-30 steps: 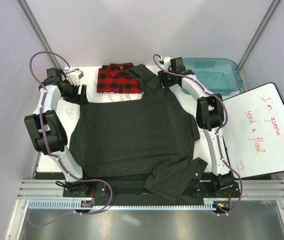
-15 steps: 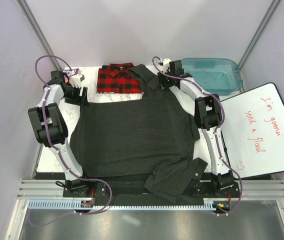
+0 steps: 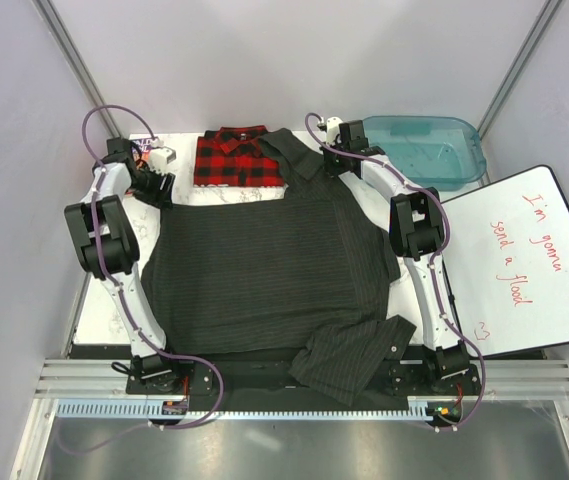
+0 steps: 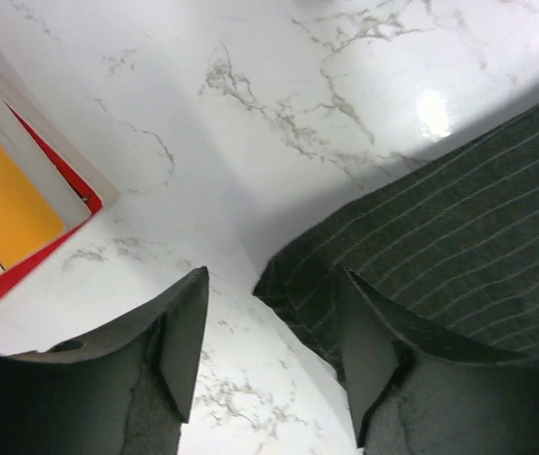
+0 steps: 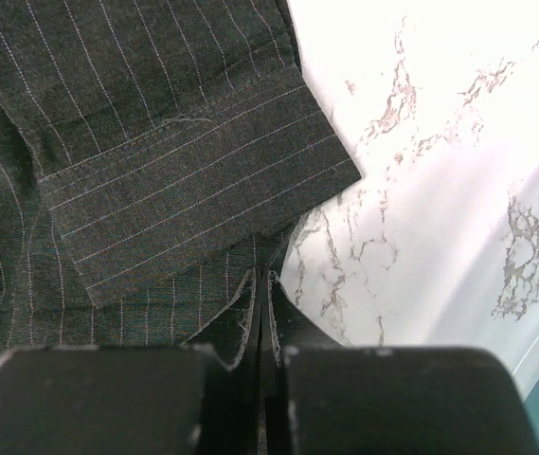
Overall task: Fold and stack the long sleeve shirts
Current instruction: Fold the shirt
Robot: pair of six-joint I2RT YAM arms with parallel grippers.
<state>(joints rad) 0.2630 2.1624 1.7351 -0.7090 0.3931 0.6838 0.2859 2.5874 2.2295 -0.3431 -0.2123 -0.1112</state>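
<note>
Marble table (image 4: 345, 76) shows around the charcoal shirt (image 3: 264, 270); left tool (image 4: 271, 322) spread, right tool (image 5: 261, 294) seemingly pinching its edge.

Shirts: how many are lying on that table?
2. A dark pinstriped shirt is spread over most of the table. A folded red-and-black plaid shirt lies at the far edge. Another could hide underneath.

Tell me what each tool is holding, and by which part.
Right tool is shut on the charcoal pinstriped shirt, pinching its edge beside a sleeve cuff. Left tool holds nothing: its open jaws straddle that shirt's corner.
</note>
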